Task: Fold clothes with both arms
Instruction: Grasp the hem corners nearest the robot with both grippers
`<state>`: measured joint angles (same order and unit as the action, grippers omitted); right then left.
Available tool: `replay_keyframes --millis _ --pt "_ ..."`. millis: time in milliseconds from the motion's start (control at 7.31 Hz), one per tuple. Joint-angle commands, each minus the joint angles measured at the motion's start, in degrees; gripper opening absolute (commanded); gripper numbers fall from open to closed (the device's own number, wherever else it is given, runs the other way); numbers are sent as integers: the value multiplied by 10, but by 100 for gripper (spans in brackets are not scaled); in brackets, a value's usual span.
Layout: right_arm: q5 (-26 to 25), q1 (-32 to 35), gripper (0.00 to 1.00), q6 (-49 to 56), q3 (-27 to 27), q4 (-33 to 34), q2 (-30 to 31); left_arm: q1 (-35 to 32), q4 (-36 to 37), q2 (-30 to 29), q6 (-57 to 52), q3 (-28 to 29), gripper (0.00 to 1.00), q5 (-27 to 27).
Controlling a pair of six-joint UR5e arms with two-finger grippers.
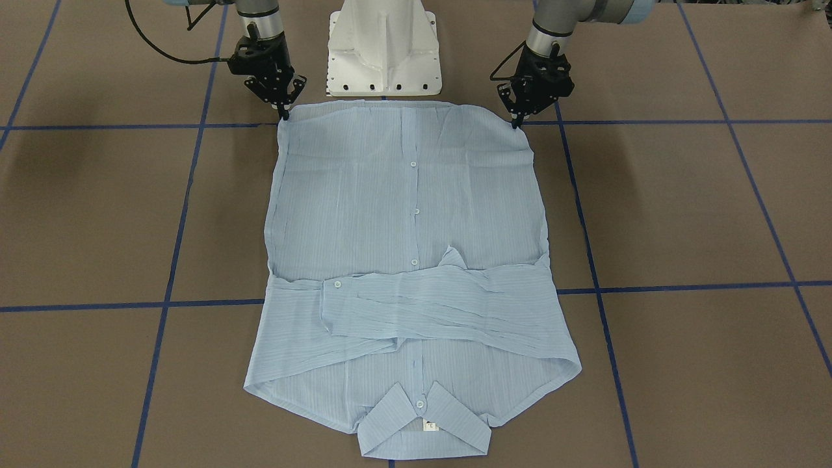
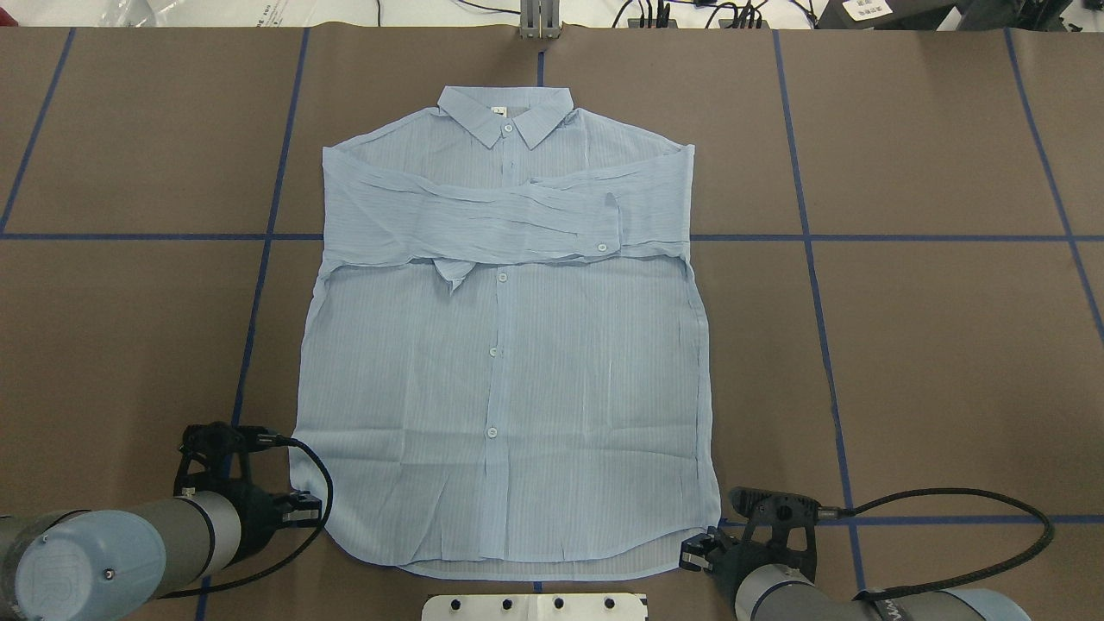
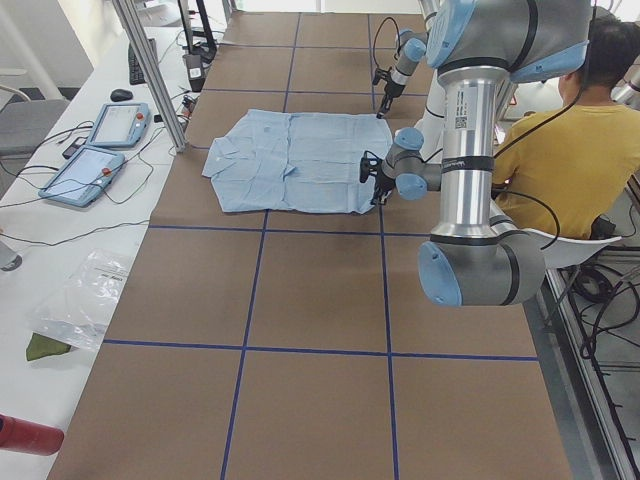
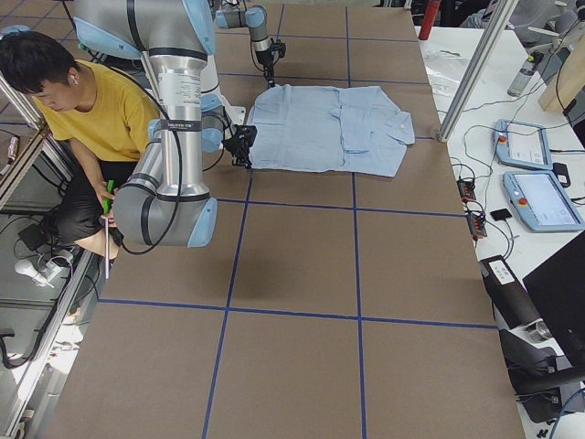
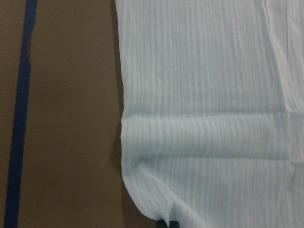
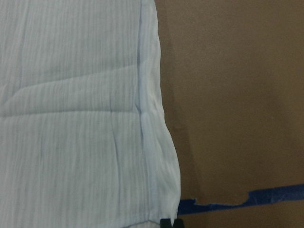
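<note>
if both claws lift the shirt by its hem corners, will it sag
Likely floppy: the shirt is thin, wrinkled cloth, so its middle should sag between the left claw and right claw. The folded sleeves lie loose and may slide off.

shirt [image 1: 403, 214]: pale blue, fine stripes all over. buttons [image 1: 416, 210] white, neck label [image 1: 429, 426] white.
counter [image 1: 682, 208]: flat brown, with dark blue tape lines [image 1: 676, 286] in a grid.
left end effector [image 1: 518, 120] and right end effector [image 1: 284, 116]: black.
left arm [image 2: 185, 530] and right arm [image 2: 776, 595]: silver-grey, joint caps [image 2: 60, 573] light blue.
pedestal [image 1: 383, 45]: white.
person's top [image 3: 550, 150]: yellow.
</note>
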<state>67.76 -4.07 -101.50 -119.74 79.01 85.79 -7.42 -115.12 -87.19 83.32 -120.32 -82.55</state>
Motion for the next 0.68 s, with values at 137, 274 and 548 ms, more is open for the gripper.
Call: replay_keyframes --millis 137,274,548 --pt "7 12 0 3 -57 15 13 0 5 3 -2 -51 0 -8" --pt "11 12 0 3 -111 30 43 0 31 10 -3 -109 0 -43" --pt "101 6 0 2 -290 183 64 0 187 5 -8 -288 0 -129"
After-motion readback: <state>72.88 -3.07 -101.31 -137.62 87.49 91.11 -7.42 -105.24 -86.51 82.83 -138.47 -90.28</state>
